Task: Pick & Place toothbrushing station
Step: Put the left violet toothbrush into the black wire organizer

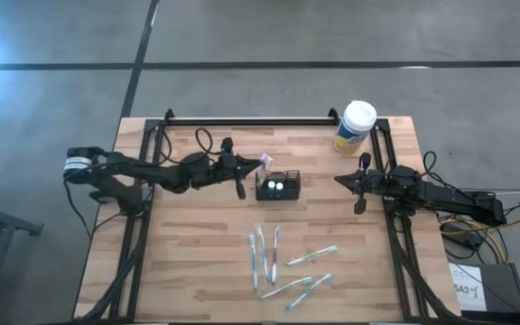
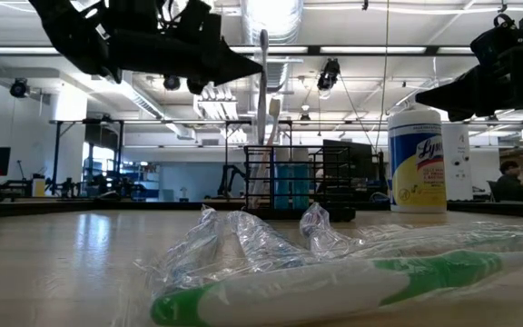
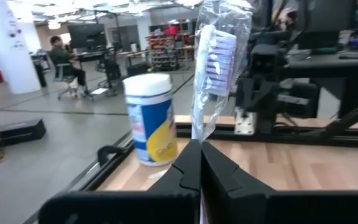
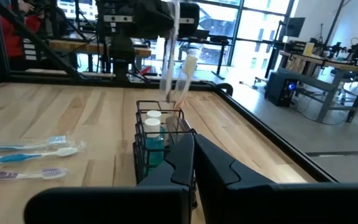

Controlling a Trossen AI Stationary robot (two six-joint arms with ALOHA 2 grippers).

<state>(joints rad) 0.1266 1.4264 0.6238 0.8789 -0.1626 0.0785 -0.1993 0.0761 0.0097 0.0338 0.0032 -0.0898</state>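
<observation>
The toothbrushing station (image 1: 278, 185), a small black mesh holder, stands at the table's middle with two white-capped tubes in it; it also shows in the right wrist view (image 4: 143, 118). My left gripper (image 1: 256, 165) is level just beyond the holder's far left corner. It is shut on a toothbrush in clear wrap (image 3: 215, 56) that stands upright. A second brush (image 4: 188, 71) leans in the holder. My right gripper (image 1: 338, 179) is shut and empty to the holder's right, pointing at it. Several wrapped toothbrushes (image 1: 283, 262) lie on the near part of the table. My left gripper pinches the wrapped toothbrush's handle (image 3: 197, 132) between its two fingers, below the bristle head. The fingers come in level from the table's left and lie across the brush. The brush stands upright with its head up (image 2: 263, 54); its lower end is hidden behind the holder.
A white-capped canister with a yellow label (image 1: 355, 126) stands at the far right by the black rail (image 1: 251, 120) along the table's far edge. One green-handled wrapped brush (image 2: 334, 282) lies close to the near edge.
</observation>
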